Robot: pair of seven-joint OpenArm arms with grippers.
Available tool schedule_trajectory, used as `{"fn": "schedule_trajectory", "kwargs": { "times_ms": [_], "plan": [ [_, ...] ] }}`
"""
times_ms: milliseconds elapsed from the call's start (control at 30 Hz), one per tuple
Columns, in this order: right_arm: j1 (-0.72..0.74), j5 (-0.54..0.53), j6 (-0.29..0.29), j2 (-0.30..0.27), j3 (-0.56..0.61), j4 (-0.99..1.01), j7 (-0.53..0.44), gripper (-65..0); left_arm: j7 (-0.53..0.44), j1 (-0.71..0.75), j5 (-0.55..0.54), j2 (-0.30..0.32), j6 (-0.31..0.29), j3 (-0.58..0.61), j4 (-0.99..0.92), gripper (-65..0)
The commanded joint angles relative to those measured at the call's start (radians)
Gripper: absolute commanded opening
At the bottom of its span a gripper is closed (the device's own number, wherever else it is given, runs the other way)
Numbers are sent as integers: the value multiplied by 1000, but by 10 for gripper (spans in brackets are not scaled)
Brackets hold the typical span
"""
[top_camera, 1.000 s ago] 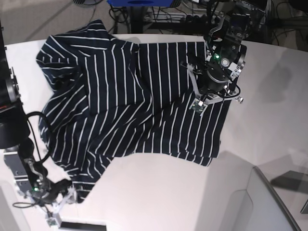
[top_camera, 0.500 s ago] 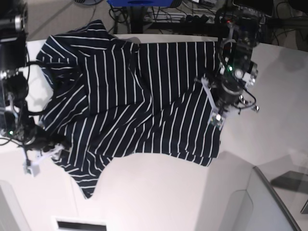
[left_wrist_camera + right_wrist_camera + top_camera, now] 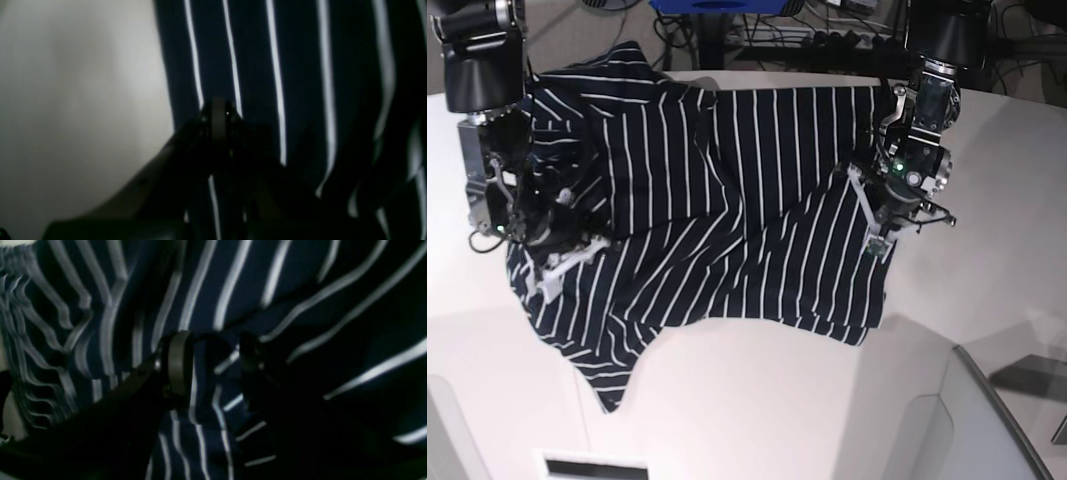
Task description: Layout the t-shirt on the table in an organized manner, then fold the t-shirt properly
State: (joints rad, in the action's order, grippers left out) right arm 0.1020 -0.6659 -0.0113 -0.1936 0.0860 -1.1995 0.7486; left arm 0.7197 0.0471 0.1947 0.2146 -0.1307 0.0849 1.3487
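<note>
**Both grippers on the shirt's opposite side edges**

Left wrist view: the left gripper has its jaws pressed together over the striped t-shirt, right at the cloth's edge. Bare white worktop lies toward 9 o'clock, cloth toward 3 o'clock. Whether fabric is pinched between the tips cannot be told — the picture is too dark and blurred there.

Right wrist view: the right gripper stands part-spread, a raised fold of the t-shirt sitting between the two fingers. The pale pad touches the cloth, but the jaws have not met on it.

Base view: the t-shirt lies rumpled across the worktop, its long axis running roughly 9 to 3 o'clock. The right gripper is at the 9 o'clock side, in the bunched cloth; the left gripper is at the 3 o'clock edge. The slack lies between them, so spreading probably means pulling apart along that axis. The crumpled flap at 7 o'clock is nearer the right arm.
</note>
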Motion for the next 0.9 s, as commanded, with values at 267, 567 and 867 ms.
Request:
{"fn": "schedule_trajectory", "kwargs": {
  "times_ms": [267,567,867],
  "plan": [
    [104,-10,6,98,248,134,-14,-440,-19,33,4,85,6,-170,16,-650],
    [226,-13,-22,99,317,102,88,-443,-15,122,-1,119,3,-233,216,-650],
    [-14,-10,-140,24,-82,-369,208,-441,-18,99,1,50,3,-225,265,-650]
  ]
}}
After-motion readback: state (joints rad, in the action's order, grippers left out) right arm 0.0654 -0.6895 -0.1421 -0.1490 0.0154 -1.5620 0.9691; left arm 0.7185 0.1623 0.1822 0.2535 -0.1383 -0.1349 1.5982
